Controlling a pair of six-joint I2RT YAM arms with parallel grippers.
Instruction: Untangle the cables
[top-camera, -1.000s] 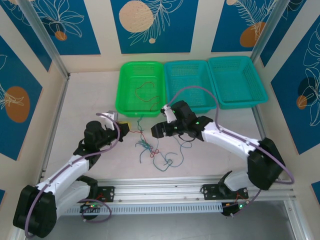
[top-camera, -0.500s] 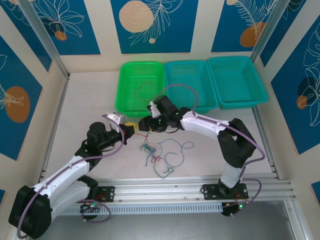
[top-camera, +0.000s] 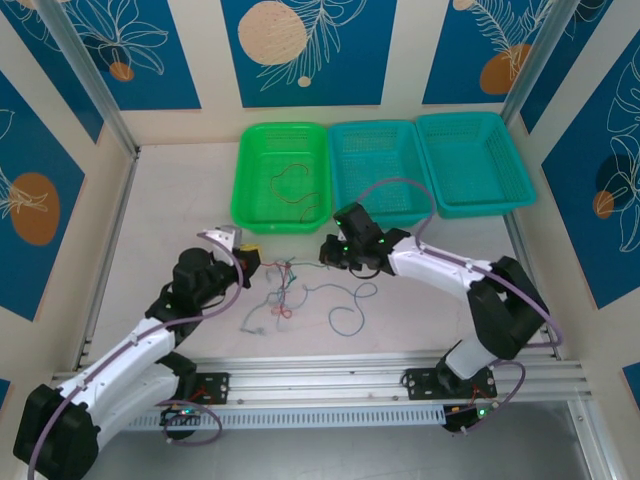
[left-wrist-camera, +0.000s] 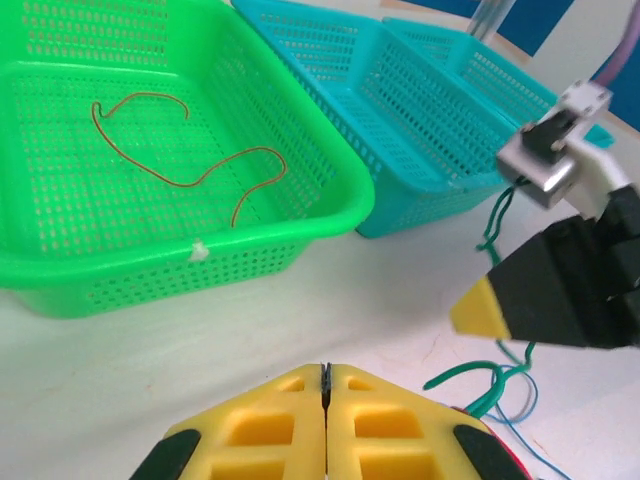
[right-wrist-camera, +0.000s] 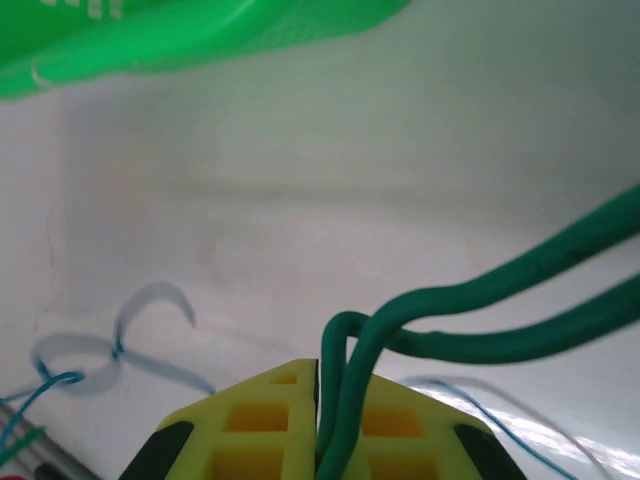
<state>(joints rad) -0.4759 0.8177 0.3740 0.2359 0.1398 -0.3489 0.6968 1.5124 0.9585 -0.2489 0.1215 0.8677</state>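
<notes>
Firmly in right gripper (right-wrist-camera: 318, 372): green cable (right-wrist-camera: 470, 291)

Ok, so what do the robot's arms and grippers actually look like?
The left arm and right arm both have white links and black joints, with a purple-grey cable looping along each. The left gripper and right gripper have black fingers tipped with yellow pads moulded with square recesses.
</notes>
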